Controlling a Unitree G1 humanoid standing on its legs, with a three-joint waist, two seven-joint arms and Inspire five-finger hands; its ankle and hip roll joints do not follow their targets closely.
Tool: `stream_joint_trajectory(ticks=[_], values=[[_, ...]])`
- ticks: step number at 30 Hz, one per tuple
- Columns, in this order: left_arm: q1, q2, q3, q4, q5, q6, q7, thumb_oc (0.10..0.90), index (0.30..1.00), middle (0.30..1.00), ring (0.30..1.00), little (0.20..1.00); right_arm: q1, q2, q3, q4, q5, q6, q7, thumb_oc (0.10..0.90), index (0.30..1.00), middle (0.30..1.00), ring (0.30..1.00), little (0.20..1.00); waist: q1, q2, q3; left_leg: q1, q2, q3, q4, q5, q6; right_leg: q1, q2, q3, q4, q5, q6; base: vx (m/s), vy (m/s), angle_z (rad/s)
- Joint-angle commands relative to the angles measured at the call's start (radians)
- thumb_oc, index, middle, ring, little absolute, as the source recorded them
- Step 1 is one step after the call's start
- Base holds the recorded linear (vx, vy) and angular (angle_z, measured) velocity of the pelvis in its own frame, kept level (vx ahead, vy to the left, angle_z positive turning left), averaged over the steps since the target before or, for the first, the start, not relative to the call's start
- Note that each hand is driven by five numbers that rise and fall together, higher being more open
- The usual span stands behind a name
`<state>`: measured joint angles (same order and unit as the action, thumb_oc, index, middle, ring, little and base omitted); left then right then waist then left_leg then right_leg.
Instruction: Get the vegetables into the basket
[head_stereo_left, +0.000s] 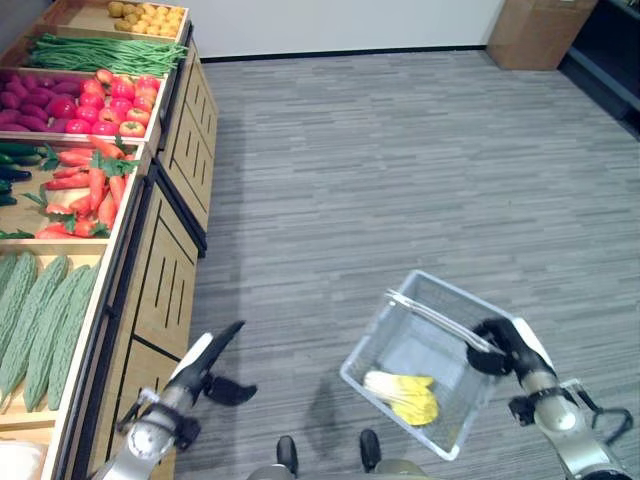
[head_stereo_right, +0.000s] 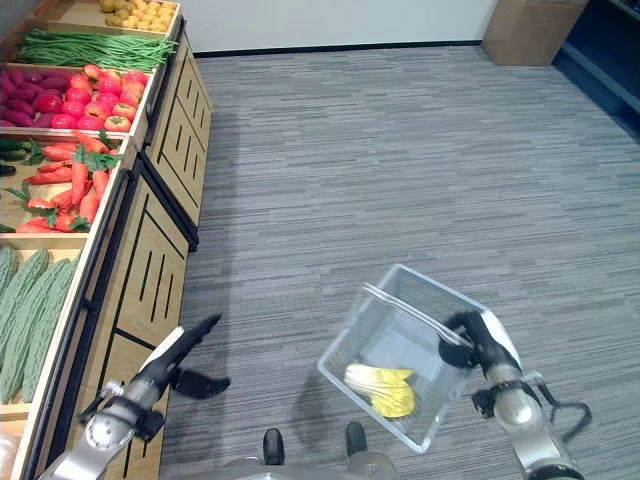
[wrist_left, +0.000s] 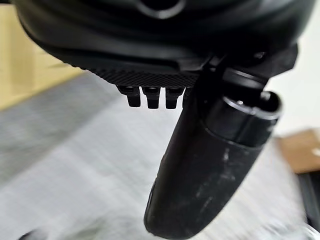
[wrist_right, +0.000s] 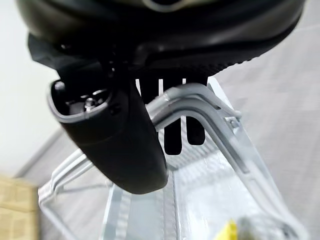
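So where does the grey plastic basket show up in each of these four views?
Left eye view: grey plastic basket at lower right, hanging by its handles from the right hand.
Right eye view: lower right of centre, same hold.
Left wrist view: I can't make it out; left hand over grey carpet.
Right wrist view: close up under the hand, handles across the fingers.
Shared landmark: the yellow leafy vegetable inside it.

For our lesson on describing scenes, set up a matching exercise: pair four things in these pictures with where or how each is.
1. right hand
2. left hand
3. yellow vegetable
4. carrots

a. on the wooden stand
b. curled round the basket handle
c. lying inside the plastic basket
d. fingers straight, holding nothing

Pairs: 1-b, 2-d, 3-c, 4-a
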<state>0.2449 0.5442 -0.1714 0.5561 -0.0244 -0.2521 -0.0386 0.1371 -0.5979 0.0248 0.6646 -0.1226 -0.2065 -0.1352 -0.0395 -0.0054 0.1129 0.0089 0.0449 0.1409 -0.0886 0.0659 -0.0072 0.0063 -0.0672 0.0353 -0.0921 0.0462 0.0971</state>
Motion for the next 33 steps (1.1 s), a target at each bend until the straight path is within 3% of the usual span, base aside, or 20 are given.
stream_joint_trajectory(ticks=[1, 6, 7, 8, 10, 11, 20, 23, 24, 26, 30, 33], values=[[-0.045, 0.005, 0.01, 0.005, -0.046, -0.037, 0.007, 0.9, 1.0, 1.0, 1.0, 1.0, -0.072, -0.026, -0.11, -0.025, 0.007, -0.084, -0.103, 0.4, 0.3, 0.3, 0.3, 0.3, 0.014, -0.048, -0.094, 0.005, 0.057, -0.015, 0.001, -0.026, -0.08, -0.002, -0.092, -0.05, 0.005, 0.026, 0.081, -0.01, -0.015, 0.15], [-0.061, -0.079, 0.045, 0.255, -0.034, -0.014, 0.023, 0.9, 1.0, 1.0, 1.0, 1.0, -0.074, -0.014, -0.108, 0.087, 0.004, -0.073, -0.111, 0.4, 0.3, 0.3, 0.3, 0.3, 0.018, -0.049, -0.081, 0.002, 0.062, -0.012, 0.001, -0.022, -0.081, -0.006, -0.087, -0.053, 0.005, 0.026, 0.077, -0.02, -0.017, 0.06], [-0.085, -0.126, 0.073, 0.407, -0.029, 0.006, 0.041, 0.9, 1.0, 1.0, 1.0, 1.0, -0.082, -0.006, -0.099, 0.155, 0.011, -0.072, -0.116, 0.4, 0.3, 0.3, 0.3, 0.3, 0.018, -0.051, -0.072, -0.001, 0.065, -0.007, 0.001, -0.018, -0.083, -0.012, -0.085, -0.052, 0.005, 0.028, 0.074, -0.03, -0.032, -0.05], [-0.085, -0.126, 0.073, 0.407, -0.029, 0.005, 0.041, 0.9, 1.0, 1.0, 1.0, 1.0, -0.082, -0.006, -0.099, 0.155, 0.011, -0.073, -0.116, 0.4, 0.3, 0.3, 0.3, 0.3, 0.018, -0.05, -0.071, -0.001, 0.065, -0.007, 0.001, -0.018, -0.083, -0.012, -0.084, -0.052, 0.005, 0.028, 0.074, -0.03, -0.046, -0.04], [-0.142, -0.203, 0.127, 0.664, -0.009, 0.049, 0.073, 0.9, 1.0, 1.0, 1.0, 1.0, -0.101, 0.006, -0.063, 0.3, 0.019, -0.049, -0.111, 0.4, 0.3, 0.3, 0.3, 0.3, 0.015, -0.049, -0.043, -0.012, 0.076, -0.015, 0.001, -0.006, -0.088, -0.03, -0.078, -0.056, 0.037, 0.011, 0.061, -0.03, -0.077, -0.05], [-0.15, -0.212, 0.128, 0.684, -0.004, 0.053, 0.076, 0.9, 1.0, 1.0, 1.0, 1.0, -0.103, 0.01, -0.057, 0.314, 0.021, -0.043, -0.11, 0.4, 0.3, 0.3, 0.3, 0.3, 0.014, -0.048, -0.038, -0.015, 0.078, -0.017, 0.001, -0.004, -0.089, -0.038, -0.076, -0.056, 0.049, 0.007, 0.059, -0.02, -0.061, 0.0], [-0.197, -0.246, 0.068, 0.625, -0.077, 0.053, 0.085, 0.9, 1.0, 1.0, 1.0, 1.0, -0.118, 0.016, 0.006, 0.416, 0.009, -0.023, -0.111, 0.4, 0.3, 0.3, 0.3, 0.3, 0.006, -0.031, 0.031, -0.079, 0.11, -0.062, 0.052, 0.015, -0.103, -0.121, -0.039, -0.069, 0.175, -0.053, 0.026, -0.01, -0.111, 0.14], [-0.221, -0.249, 0.055, 0.607, -0.1, 0.05, 0.082, 0.9, 1.0, 1.0, 1.0, 1.0, -0.105, 0.005, 0.0, 0.414, 0.029, -0.026, -0.112, 0.4, 0.3, 0.3, 0.3, 0.3, 0.002, -0.032, 0.061, -0.139, 0.116, -0.093, 0.182, 0.003, -0.113, -0.131, -0.02, -0.071, 0.207, -0.082, -0.005, 0.06, -0.205, 0.2], [-0.238, -0.253, 0.06, 0.605, -0.129, 0.048, 0.093, 0.9, 1.0, 1.0, 1.0, 1.0, -0.11, 0.005, 0.004, 0.412, 0.036, -0.028, -0.117, 0.4, 0.3, 0.3, 0.3, 0.3, 0.008, -0.035, 0.078, -0.168, 0.09, -0.126, 0.249, 0.0, -0.115, -0.122, -0.019, -0.063, 0.211, -0.089, -0.011, 0.1, -0.088, 0.36], [-0.257, -0.25, 0.045, 0.596, -0.133, 0.043, 0.113, 0.9, 1.0, 1.0, 1.0, 1.0, -0.115, 0.003, 0.004, 0.422, 0.048, -0.028, -0.126, 0.4, 0.3, 0.3, 0.3, 0.3, 0.015, -0.036, 0.087, -0.208, 0.07, -0.168, 0.232, 0.012, -0.109, -0.111, -0.028, -0.066, 0.208, -0.095, -0.007, 0.08, 0.004, 0.26], [-0.267, -0.259, 0.022, 0.622, -0.101, 0.041, 0.125, 0.9, 1.0, 1.0, 1.0, 1.0, -0.097, 0.015, -0.017, 0.442, 0.076, -0.031, -0.143, 0.4, 0.3, 0.3, 0.3, 0.3, 0.018, -0.026, 0.062, -0.303, 0.105, -0.155, 0.099, 0.095, -0.107, -0.061, -0.047, -0.063, 0.177, -0.101, 0.015, 0.22, 0.143, 0.28], [-0.258, -0.262, 0.029, 0.616, -0.125, 0.038, 0.138, 0.9, 1.0, 1.0, 1.0, 1.0, -0.099, 0.037, -0.012, 0.486, 0.098, -0.029, -0.134, 0.4, 0.3, 0.3, 0.3, 0.3, 0.04, -0.033, 0.046, -0.301, 0.081, -0.179, 0.095, 0.09, -0.106, -0.012, -0.066, -0.027, 0.159, -0.11, 0.03, 0.24, 0.195, 0.03]])
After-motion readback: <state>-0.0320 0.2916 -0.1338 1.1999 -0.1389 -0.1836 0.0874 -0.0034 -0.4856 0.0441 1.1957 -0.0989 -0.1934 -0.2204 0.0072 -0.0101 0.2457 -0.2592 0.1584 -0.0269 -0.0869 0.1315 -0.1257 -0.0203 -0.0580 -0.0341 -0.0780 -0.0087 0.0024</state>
